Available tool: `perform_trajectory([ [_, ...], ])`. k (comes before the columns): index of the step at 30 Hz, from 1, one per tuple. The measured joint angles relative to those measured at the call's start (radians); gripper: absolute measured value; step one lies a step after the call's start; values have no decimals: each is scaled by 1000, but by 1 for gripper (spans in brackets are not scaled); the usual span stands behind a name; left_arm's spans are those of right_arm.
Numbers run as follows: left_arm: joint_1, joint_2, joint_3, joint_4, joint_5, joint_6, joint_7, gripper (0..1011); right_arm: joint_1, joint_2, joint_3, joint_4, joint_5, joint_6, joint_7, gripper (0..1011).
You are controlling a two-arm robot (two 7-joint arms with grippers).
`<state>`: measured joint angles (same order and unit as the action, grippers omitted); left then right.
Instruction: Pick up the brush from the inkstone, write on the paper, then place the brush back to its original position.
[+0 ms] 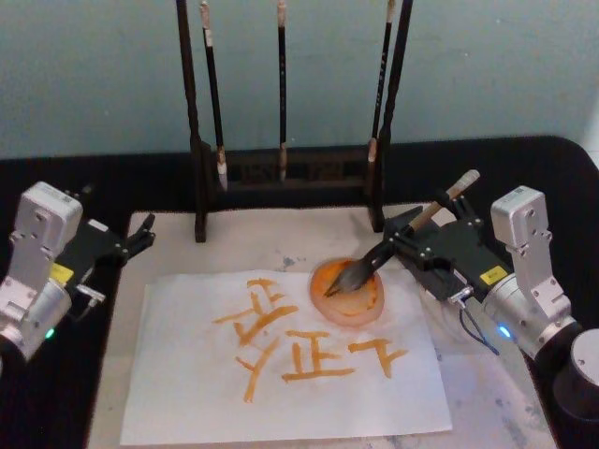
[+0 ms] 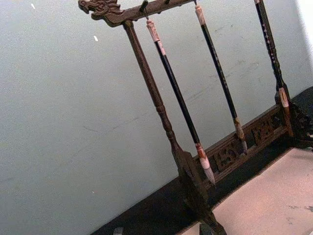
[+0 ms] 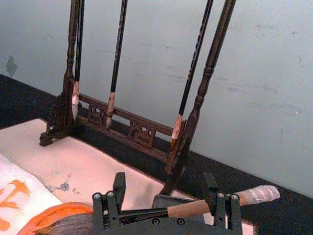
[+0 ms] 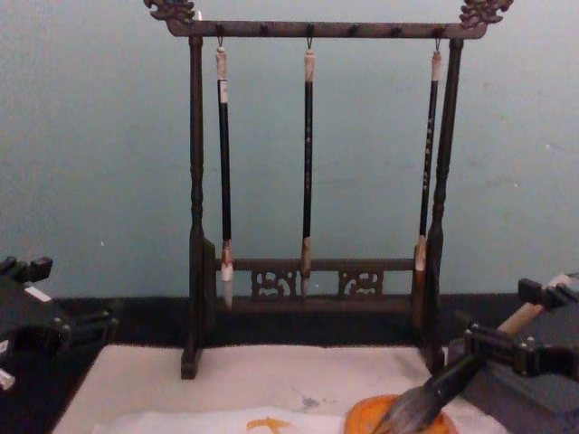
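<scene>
The brush (image 1: 447, 198) lies slanted, its bushy tip resting on the round orange-stained inkstone (image 1: 360, 307) and its pale handle pointing up and back to the right. My right gripper (image 1: 398, 236) is open at the brush's black lower section; in the right wrist view the brush (image 3: 195, 206) runs across the wide-spread fingers (image 3: 119, 182). The chest view shows the bristles (image 4: 412, 411) down on the dish (image 4: 371, 414). The white paper (image 1: 187, 374) with several orange strokes lies in front. My left gripper (image 1: 138, 236) is parked open at the mat's left edge.
A dark wooden brush rack (image 1: 290, 173) with three thin hanging brushes (image 4: 308, 154) stands at the back of the cream mat (image 1: 262, 234). A dark grey block (image 3: 164, 199) sits under the brush handle by the right gripper. The black table lies around the mat.
</scene>
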<state>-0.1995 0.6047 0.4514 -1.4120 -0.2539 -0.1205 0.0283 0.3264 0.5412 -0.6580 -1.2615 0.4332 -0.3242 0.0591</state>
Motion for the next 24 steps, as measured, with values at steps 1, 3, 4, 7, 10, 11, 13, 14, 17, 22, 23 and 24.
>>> perform_trajectory([
  [1, 0, 0, 0, 0, 0, 0, 0, 1010, 0, 0, 0, 0, 0, 0, 0, 1000],
  [3, 0, 0, 0, 0, 0, 0, 0, 1010, 0, 0, 0, 0, 0, 0, 0, 1000],
  [4, 0, 0, 0, 0, 0, 0, 0, 1010, 0, 0, 0, 0, 0, 0, 0, 1000],
  [7, 0, 0, 0, 0, 0, 0, 0, 1010, 0, 0, 0, 0, 0, 0, 0, 1000],
  [10, 0, 0, 0, 0, 0, 0, 0, 1009, 0, 0, 0, 0, 0, 0, 0, 1000],
  [11, 0, 0, 0, 0, 0, 0, 0, 1010, 0, 0, 0, 0, 0, 0, 0, 1000],
  [13, 0, 0, 0, 0, 0, 0, 0, 1010, 0, 0, 0, 0, 0, 0, 0, 1000],
  [14, 0, 0, 0, 0, 0, 0, 0, 1010, 0, 0, 0, 0, 0, 0, 0, 1000],
  [17, 0, 0, 0, 0, 0, 0, 0, 1010, 0, 0, 0, 0, 0, 0, 0, 1000],
  [22, 0, 0, 0, 0, 0, 0, 0, 1010, 0, 0, 0, 0, 0, 0, 0, 1000],
  [23, 0, 0, 0, 0, 0, 0, 0, 1010, 0, 0, 0, 0, 0, 0, 0, 1000],
  [24, 0, 0, 0, 0, 0, 0, 0, 1010, 0, 0, 0, 0, 0, 0, 0, 1000],
])
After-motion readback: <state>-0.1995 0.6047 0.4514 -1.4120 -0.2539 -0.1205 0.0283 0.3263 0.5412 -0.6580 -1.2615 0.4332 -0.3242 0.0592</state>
